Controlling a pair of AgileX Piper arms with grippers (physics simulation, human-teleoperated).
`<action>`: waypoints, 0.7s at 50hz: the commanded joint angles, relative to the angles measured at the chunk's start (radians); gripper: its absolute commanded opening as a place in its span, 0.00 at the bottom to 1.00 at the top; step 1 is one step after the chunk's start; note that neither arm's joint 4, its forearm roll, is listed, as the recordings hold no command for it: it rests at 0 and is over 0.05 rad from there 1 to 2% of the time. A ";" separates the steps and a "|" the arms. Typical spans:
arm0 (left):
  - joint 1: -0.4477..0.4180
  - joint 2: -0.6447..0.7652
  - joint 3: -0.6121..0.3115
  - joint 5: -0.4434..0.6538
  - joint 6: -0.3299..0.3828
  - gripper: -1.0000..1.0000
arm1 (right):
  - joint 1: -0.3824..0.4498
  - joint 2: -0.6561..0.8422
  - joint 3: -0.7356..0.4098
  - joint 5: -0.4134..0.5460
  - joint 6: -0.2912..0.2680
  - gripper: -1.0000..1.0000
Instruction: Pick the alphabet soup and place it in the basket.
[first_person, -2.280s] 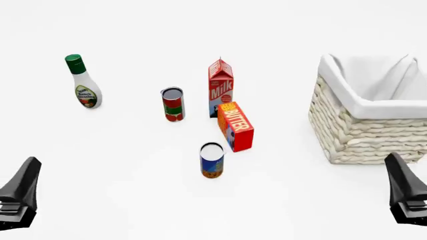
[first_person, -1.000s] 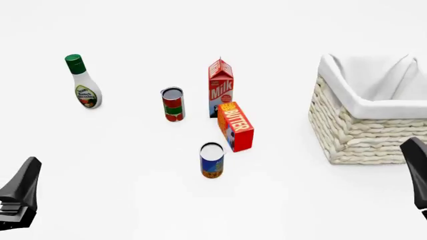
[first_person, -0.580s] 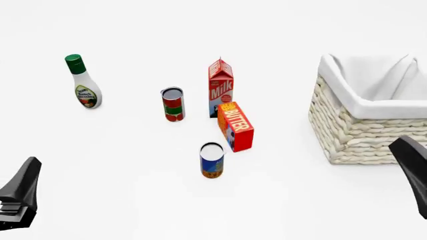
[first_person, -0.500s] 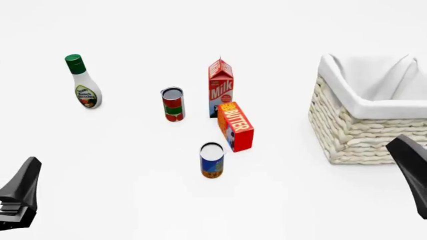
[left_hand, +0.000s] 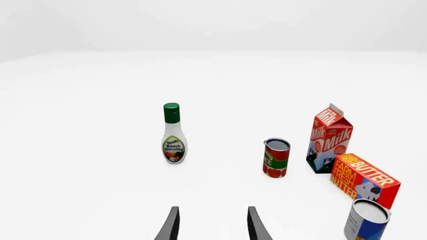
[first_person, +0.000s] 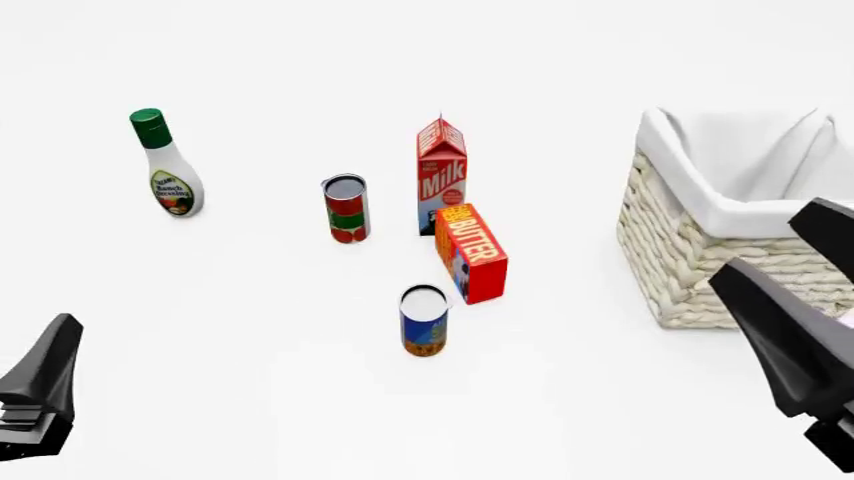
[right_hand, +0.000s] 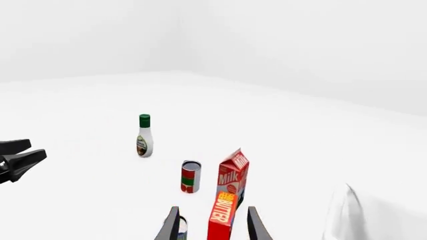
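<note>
Soup can (first_person: 423, 320): stands upright on the table (first_person: 267, 400), in the near middle of the front view, with a pale top and a label that is blue above and orange-brown below. Nothing touches it. In the left wrist view it shows at the frame's edge (left_hand: 365, 220); in the right wrist view only a sliver of it shows between the fingers.
Basket (first_person: 694, 270): woven, cream-coloured, with a white cloth folded over its rim, at the right side of the table, well apart from the soup can.
Butter box (first_person: 471, 252): red and orange, lying just behind and to the right of the soup can, close to it but apart.
Milk carton (first_person: 442, 176): upright, just behind the butter box.
Red-and-green can (first_person: 346, 208): upright, left of the milk carton.
Dressing bottle (first_person: 166, 178): white with a green cap, upright at the far left.
Left hand (left_hand: 212, 227): low at the near left corner of the front view (first_person: 40, 390), fingers parted with nothing between them, far from the soup can.
Right hand (right_hand: 212, 226): at the near right in the front view (first_person: 794, 300), in front of the basket, fingers spread and grasping nothing.
</note>
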 joint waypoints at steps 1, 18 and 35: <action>0.000 0.000 0.000 0.000 0.000 1.00 | 0.037 0.082 0.009 -0.081 -0.003 1.00; 0.000 0.000 0.000 0.000 0.000 1.00 | 0.090 0.261 0.018 -0.244 0.000 1.00; 0.000 0.000 0.000 0.000 0.000 1.00 | 0.131 0.422 0.014 -0.374 0.003 1.00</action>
